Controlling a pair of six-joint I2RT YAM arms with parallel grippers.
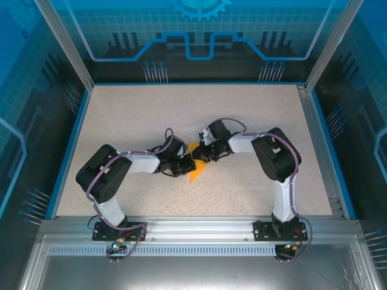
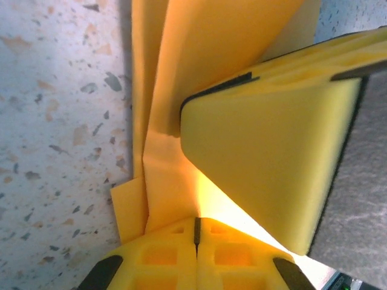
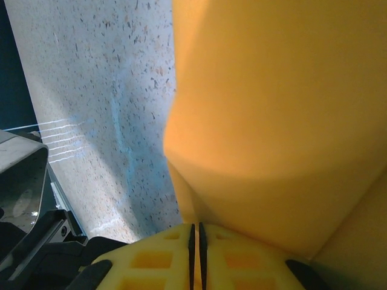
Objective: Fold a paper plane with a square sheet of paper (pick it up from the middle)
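While the left tool clamps the square sheet of paper (image 1: 196, 172), keep layers aligned (edges flush) and crease against the tabletop (image 1: 254, 121).

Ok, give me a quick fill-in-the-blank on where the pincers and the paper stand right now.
1. The left pincer is ____ on the folded paper.
2. Out of the two pincers, the paper is gripped by ____.
3. On the speckled table, the paper sits near the ____.
Missing words: shut; one; middle.
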